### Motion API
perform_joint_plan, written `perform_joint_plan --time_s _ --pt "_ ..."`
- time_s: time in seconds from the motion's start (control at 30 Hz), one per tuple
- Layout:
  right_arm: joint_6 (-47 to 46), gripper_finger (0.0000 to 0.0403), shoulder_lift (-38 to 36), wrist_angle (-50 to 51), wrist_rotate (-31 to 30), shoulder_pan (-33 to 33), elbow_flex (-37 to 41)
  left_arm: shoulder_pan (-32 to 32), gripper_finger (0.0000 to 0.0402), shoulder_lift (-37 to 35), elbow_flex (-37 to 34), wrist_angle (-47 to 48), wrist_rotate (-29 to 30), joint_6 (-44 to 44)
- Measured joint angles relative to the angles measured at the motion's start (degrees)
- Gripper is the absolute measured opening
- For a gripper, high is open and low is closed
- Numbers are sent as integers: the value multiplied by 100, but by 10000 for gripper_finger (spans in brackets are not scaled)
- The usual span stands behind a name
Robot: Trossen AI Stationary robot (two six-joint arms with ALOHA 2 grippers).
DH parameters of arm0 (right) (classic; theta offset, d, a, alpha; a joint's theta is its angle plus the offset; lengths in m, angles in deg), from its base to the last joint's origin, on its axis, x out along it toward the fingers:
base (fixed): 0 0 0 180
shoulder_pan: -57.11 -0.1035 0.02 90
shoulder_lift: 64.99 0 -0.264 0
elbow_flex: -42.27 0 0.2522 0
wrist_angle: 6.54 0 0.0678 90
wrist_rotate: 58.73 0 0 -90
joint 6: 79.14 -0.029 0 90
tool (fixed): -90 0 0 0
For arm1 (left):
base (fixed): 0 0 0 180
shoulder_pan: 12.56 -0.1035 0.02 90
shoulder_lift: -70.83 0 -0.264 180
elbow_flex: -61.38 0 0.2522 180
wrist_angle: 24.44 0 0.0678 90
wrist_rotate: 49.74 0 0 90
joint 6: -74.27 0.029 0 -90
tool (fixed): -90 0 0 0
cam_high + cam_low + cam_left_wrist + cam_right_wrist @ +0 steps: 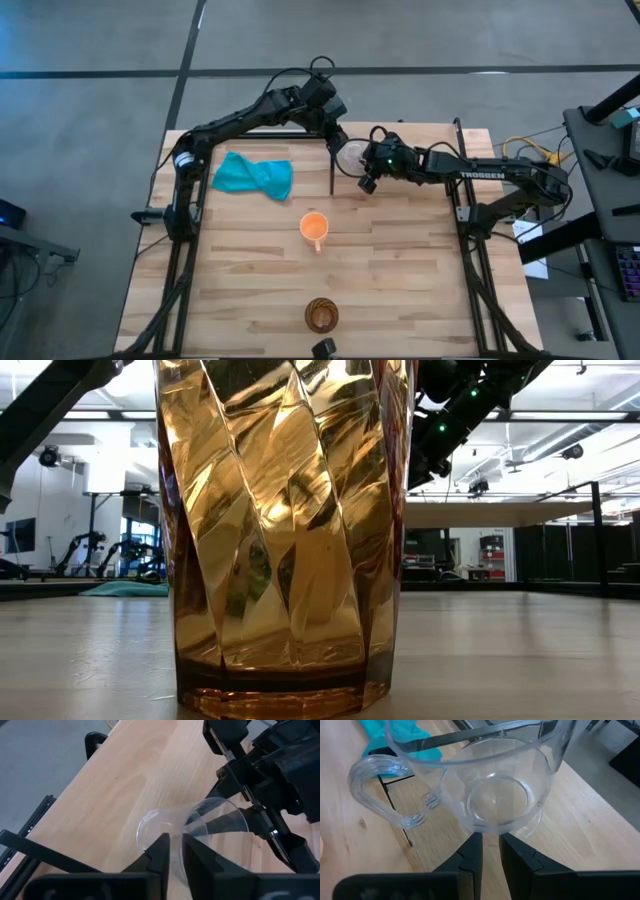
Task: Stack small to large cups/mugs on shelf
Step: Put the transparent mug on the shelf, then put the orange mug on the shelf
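- The teal cloth (253,176) is seen crumpled on the left part of the desk (400,260), beside the left arm.
- The left hand (338,140) is reached over the shelf (115,795) at the far middle of the desk. In its wrist view its fingers (161,851) are set close together across the rim of the glass cup (350,156), with the wall of the glass between them; whether the glass is pinched or just let go cannot be told.
- The glass cup is held over the shelf between the two hands; its clear looped handle (385,790) is seen in the right wrist view.
- The orange mug (314,226) is stood upright near the middle of the desk, well apart from both hands, with its handle turned toward the near edge.
- The brown cup (321,316) is stood upright at the near edge of the desk, filling most of the low view.
- The right hand (366,172) is brought in from the right and is clenched on the glass cup, its fingers (470,855) set just under the cup's base.
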Motion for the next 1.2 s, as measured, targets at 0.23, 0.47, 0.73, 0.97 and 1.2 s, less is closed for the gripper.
perform_joint_plan --time_s 0.23,0.47,0.73,0.97,1.2 --pt "-4 59 0 -2 11 0 1 -19 72 0 -6 -165 61 3" --pt "-155 59 0 0 15 0 3 -60 72 -2 -85 -345 77 -14" --pt "-199 59 0 192 2 0 3 -121 72 -2 -85 -475 90 -11" --pt "-426 59 -48 699 -19 -4 -3 -133 72 -2 -67 -584 95 -12" --pt "-542 59 -557 1440 15 -17 -84 -133 72 -211 9 -442 -229 -28"
